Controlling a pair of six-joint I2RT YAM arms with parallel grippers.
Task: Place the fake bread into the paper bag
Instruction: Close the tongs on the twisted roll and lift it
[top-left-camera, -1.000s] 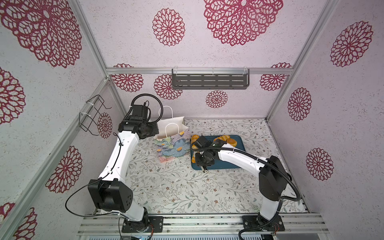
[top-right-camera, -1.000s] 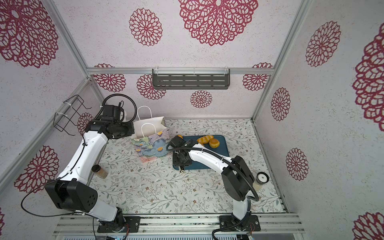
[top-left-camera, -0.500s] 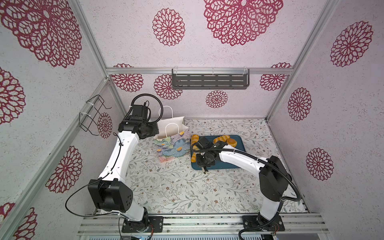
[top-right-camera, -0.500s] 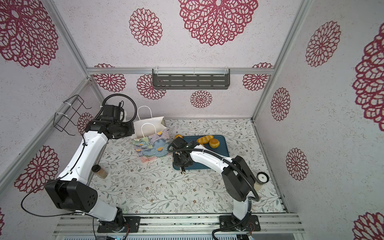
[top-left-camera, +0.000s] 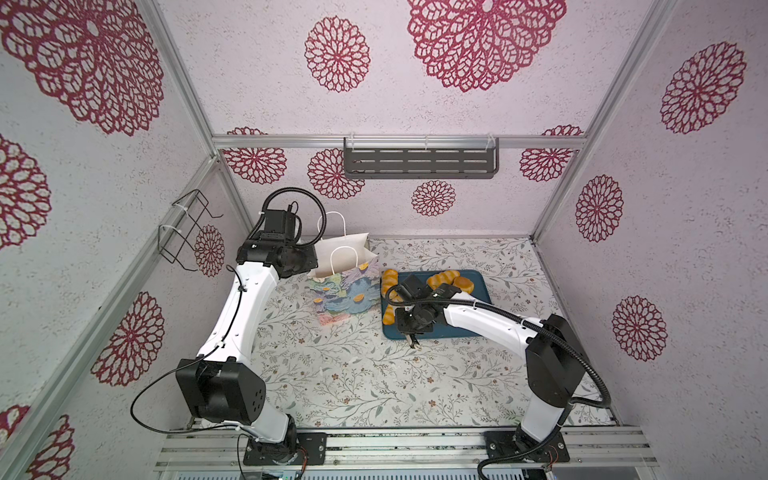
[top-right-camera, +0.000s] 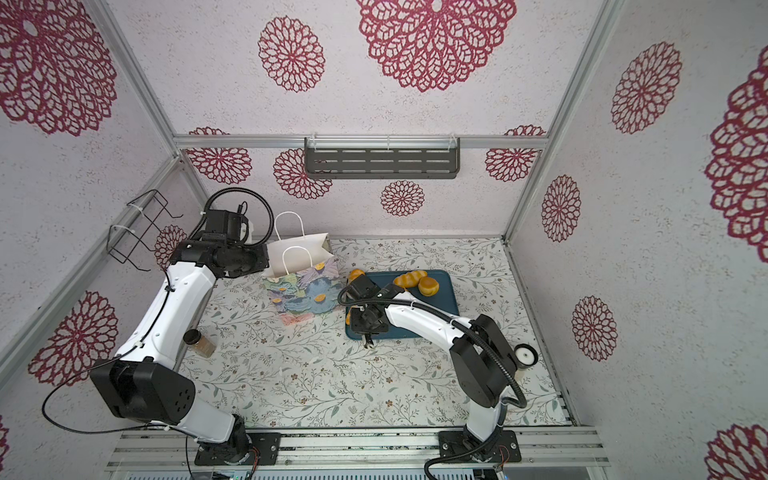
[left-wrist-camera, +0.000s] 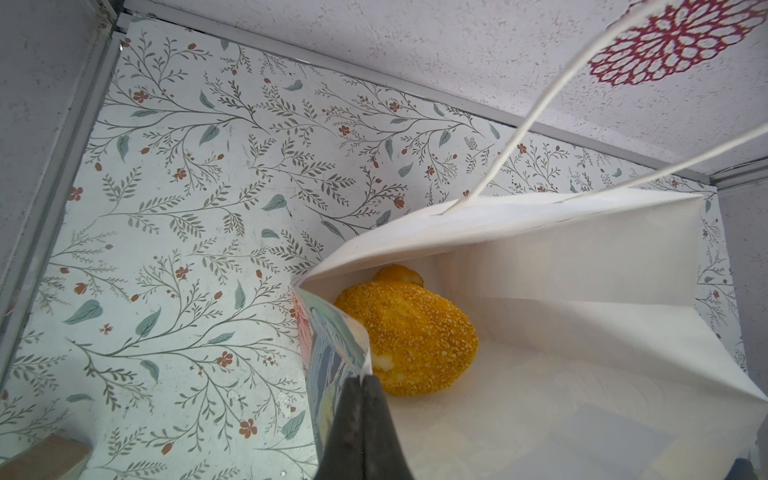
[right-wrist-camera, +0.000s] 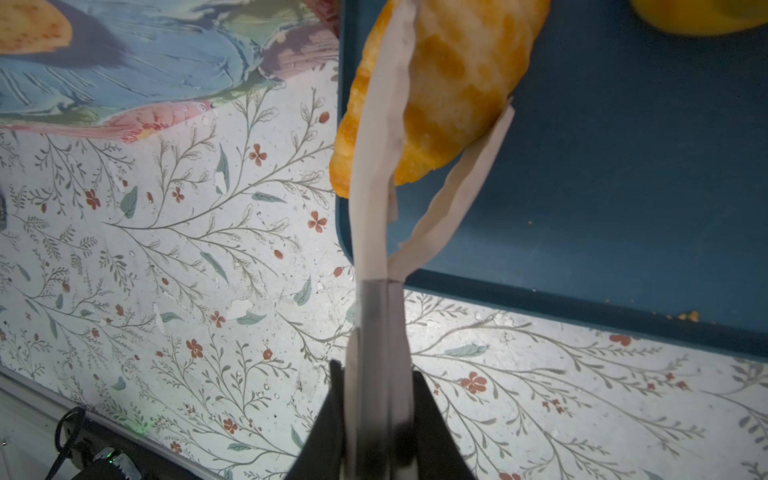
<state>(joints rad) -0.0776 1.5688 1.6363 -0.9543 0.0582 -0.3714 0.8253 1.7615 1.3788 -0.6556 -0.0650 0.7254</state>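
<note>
The flowered paper bag stands upright at the back left, mouth open. My left gripper is shut on its rim, and a seeded golden fake bread lies inside on the white bottom. My right gripper is shut on cream tongs. The tongs clamp a glossy roll at the near left corner of the teal tray. More fake bread lies along the tray's back edge.
A brown-lidded jar stands beside the left arm. A white-topped jar sits by the right arm's base. A grey shelf hangs on the back wall and a wire rack on the left wall.
The right gripper has squeezed the tongs shut on the roll at the tray's near left corner. The left arm has kept still, holding the bag's rim.
</note>
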